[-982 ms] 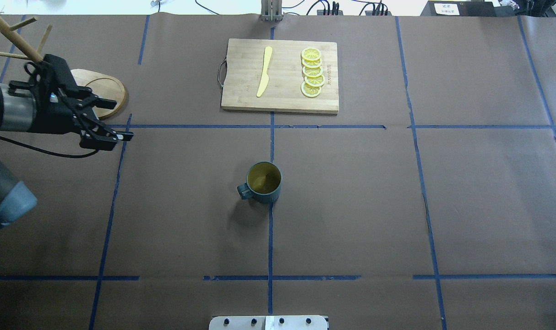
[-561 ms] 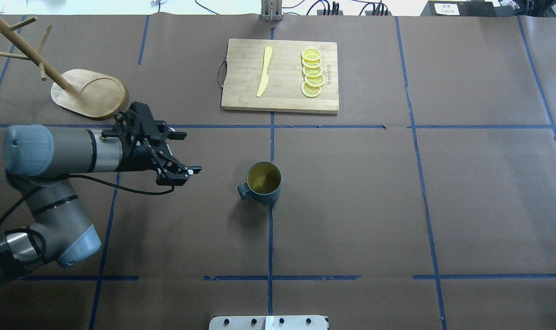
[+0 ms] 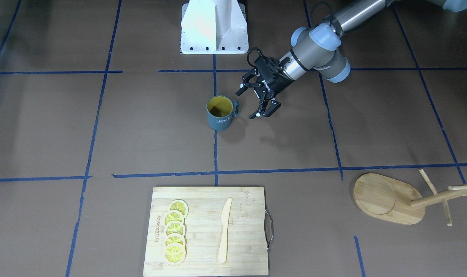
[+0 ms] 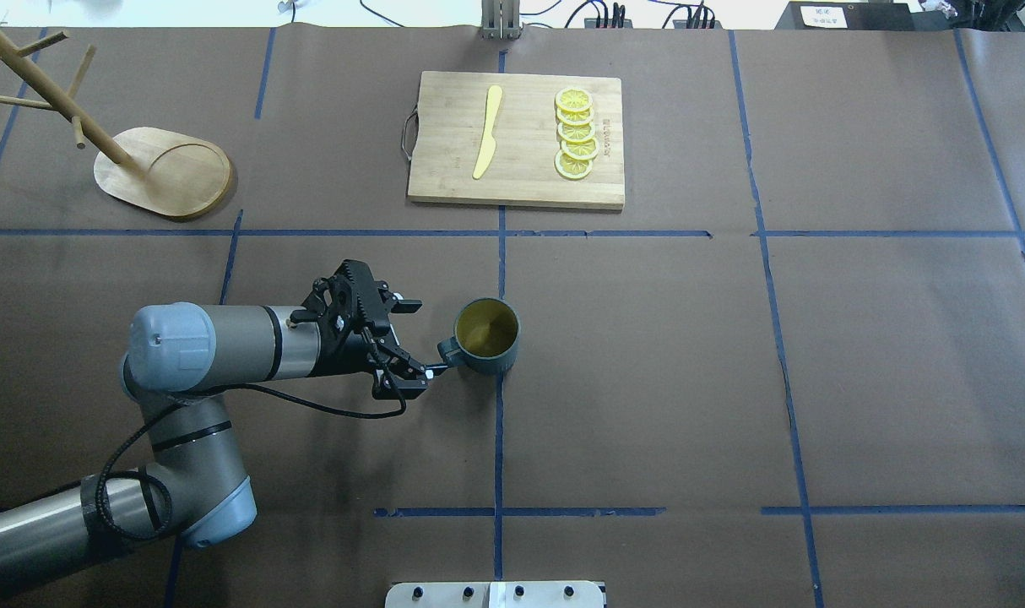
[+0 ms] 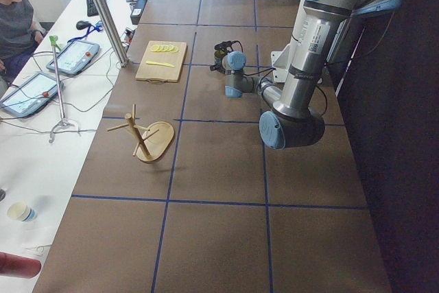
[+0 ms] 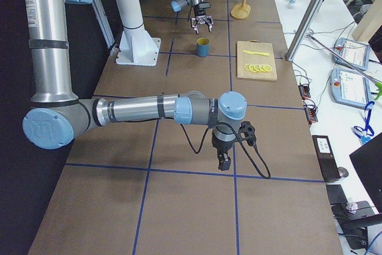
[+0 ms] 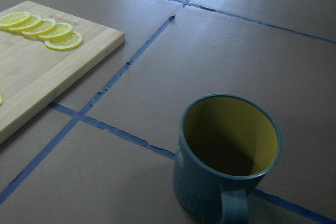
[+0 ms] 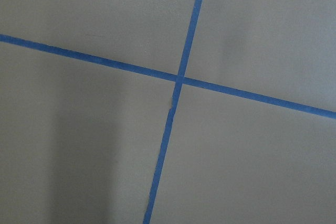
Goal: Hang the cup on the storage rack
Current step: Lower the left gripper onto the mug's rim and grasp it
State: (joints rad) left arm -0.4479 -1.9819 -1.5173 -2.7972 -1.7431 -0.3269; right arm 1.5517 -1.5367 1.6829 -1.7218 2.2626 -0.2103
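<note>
The dark teal cup [image 4: 487, 335] stands upright on the brown table, yellow inside, its handle [image 4: 449, 352] toward my left gripper. It also shows in the front view [image 3: 219, 111] and at the lower right of the left wrist view [image 7: 226, 156]. My left gripper [image 4: 421, 339] is open and empty, low over the table, with its fingertips just short of the handle. The bamboo storage rack [image 4: 162, 173] stands at the far left with bare pegs. My right gripper [image 6: 224, 162] shows only in the exterior right view, pointing down over the table; I cannot tell whether it is open or shut.
A bamboo cutting board [image 4: 517, 139] with a metal handle lies at the far middle, with a yellow knife [image 4: 487, 131] and several lemon slices [image 4: 576, 133] on it. Blue tape lines cross the brown paper. The right wrist view shows only a tape crossing [image 8: 179, 79].
My left arm has swung from beside the rack rightward and nearer, bringing the open gripper up to the cup's handle. The cup has not moved.
</note>
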